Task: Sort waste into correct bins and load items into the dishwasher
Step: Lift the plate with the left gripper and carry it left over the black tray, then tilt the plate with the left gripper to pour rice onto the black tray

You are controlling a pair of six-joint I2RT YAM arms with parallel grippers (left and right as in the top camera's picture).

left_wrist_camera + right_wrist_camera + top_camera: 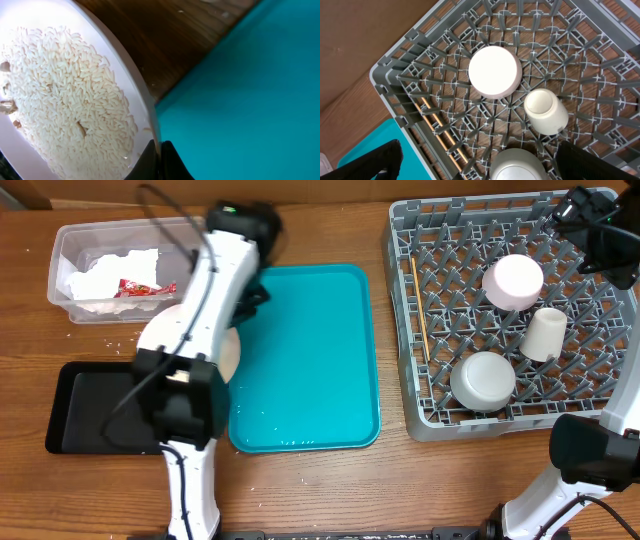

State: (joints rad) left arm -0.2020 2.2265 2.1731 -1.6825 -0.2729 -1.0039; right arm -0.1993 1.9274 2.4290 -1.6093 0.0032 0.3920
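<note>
Four items sat in your rack (400, 330): dish (513, 281), cup (544, 333), bowl (483, 380), and chopsticks (419, 310) lengthwise along its left wall. Tub (62, 260) held napkin (100, 275) and wrapper (140, 288). Your left gripper (159, 159) pinched the plate (122, 57) rim, rice (65, 100) aboard, beside the teal tray (310, 360). Right gripper (480, 162) was spread above the rack.

No legible text, label, brand or number was noted on anything in view. Red wrapper (137, 288) in the clear tub (100, 227): any print was too small to read.
</note>
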